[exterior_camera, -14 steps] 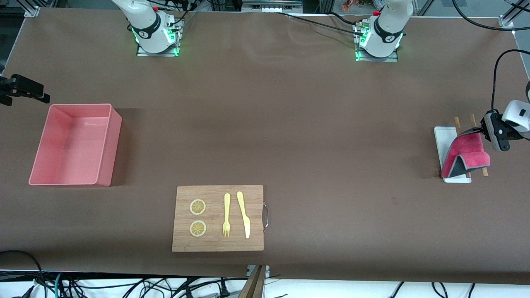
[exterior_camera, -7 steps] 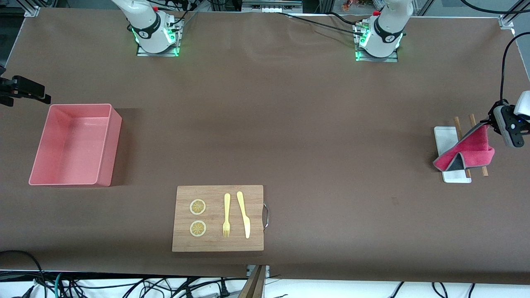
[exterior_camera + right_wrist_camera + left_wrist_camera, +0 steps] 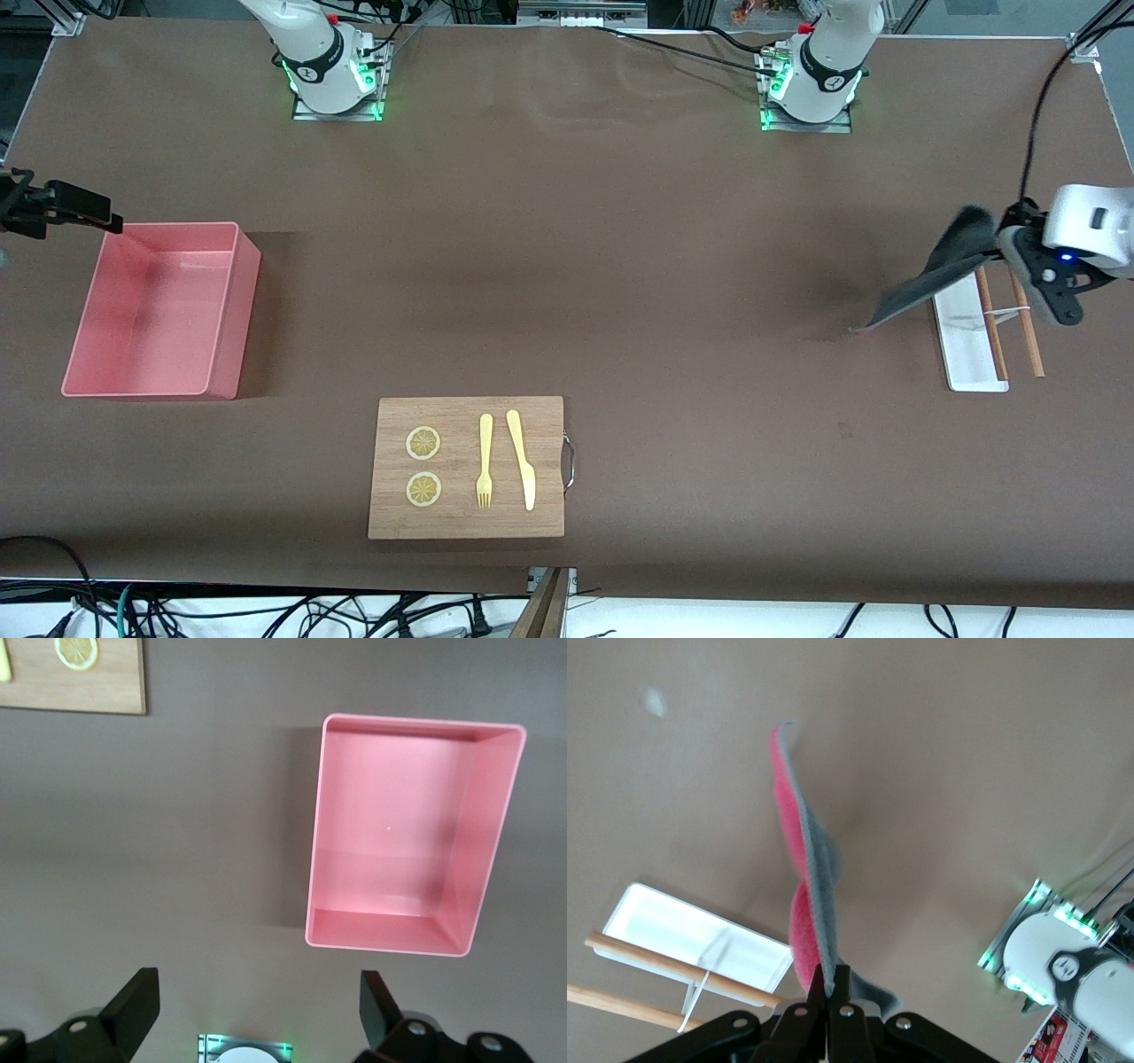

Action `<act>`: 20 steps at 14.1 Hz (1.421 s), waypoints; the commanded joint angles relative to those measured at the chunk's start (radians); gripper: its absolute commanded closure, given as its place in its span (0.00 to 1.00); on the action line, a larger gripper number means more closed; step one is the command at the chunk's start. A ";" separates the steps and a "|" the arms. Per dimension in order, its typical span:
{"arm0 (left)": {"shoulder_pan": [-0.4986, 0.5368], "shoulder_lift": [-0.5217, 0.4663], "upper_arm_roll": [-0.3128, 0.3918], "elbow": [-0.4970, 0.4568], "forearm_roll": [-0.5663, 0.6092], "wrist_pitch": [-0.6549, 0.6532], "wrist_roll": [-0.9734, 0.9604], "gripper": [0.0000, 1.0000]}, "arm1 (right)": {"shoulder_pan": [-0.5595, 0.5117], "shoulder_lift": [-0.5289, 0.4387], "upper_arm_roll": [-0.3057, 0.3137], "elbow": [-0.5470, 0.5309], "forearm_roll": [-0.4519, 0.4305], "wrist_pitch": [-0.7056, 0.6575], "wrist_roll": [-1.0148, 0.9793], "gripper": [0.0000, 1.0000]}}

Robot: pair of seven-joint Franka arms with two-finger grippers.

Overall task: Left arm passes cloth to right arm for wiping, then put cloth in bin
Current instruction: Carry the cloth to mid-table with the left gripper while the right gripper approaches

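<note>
Left hand [image 3: 829,979] pinched shut on cloth [image 3: 921,275] corner over tray [image 3: 961,337]; limp, right hand [image 3: 257,1005] wide open, waiting, should grab hanging edge.

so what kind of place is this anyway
Probably a robotics lab test bench, dressed as a kitchen: two white arm bases bolted to a brown-covered table, loose cables along its edge, and a wooden cutting board with yellow cutlery.

bin [image 3: 159,310] at right arm's end, board [image 3: 467,467] nearer front camera mid-table with fork [image 3: 485,461] and knife [image 3: 522,459] on it, tray [image 3: 966,341] at left arm's end
</note>
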 commanded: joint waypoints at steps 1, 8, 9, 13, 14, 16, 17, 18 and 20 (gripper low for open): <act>-0.081 0.015 -0.019 0.064 -0.032 -0.036 -0.117 1.00 | 0.001 0.027 0.011 -0.009 0.012 -0.015 -0.012 0.00; -0.281 0.124 -0.025 0.178 -0.213 0.058 -0.168 1.00 | 0.089 0.112 0.014 -0.001 0.136 0.059 0.228 0.00; -0.291 0.135 -0.025 0.178 -0.235 0.092 -0.178 1.00 | 0.110 0.124 0.014 -0.001 0.144 0.085 0.274 0.00; -0.365 0.185 -0.025 0.193 -0.316 0.198 -0.203 1.00 | 0.219 0.168 0.016 0.000 0.190 0.213 0.505 0.00; -0.405 0.199 -0.025 0.208 -0.322 0.213 -0.202 1.00 | 0.251 0.181 0.016 0.000 0.195 0.249 0.576 0.00; -0.475 0.228 -0.025 0.246 -0.324 0.230 -0.199 1.00 | 0.314 0.216 0.016 0.002 0.199 0.343 0.725 0.00; -0.504 0.231 -0.026 0.259 -0.324 0.246 -0.199 1.00 | 0.348 0.236 0.016 0.005 0.199 0.401 0.804 0.00; -0.530 0.231 -0.025 0.264 -0.322 0.263 -0.185 1.00 | 0.381 0.256 0.016 0.013 0.199 0.469 0.880 0.00; -0.563 0.231 -0.026 0.265 -0.322 0.299 -0.107 1.00 | 0.424 0.299 0.016 0.039 0.199 0.543 0.983 0.00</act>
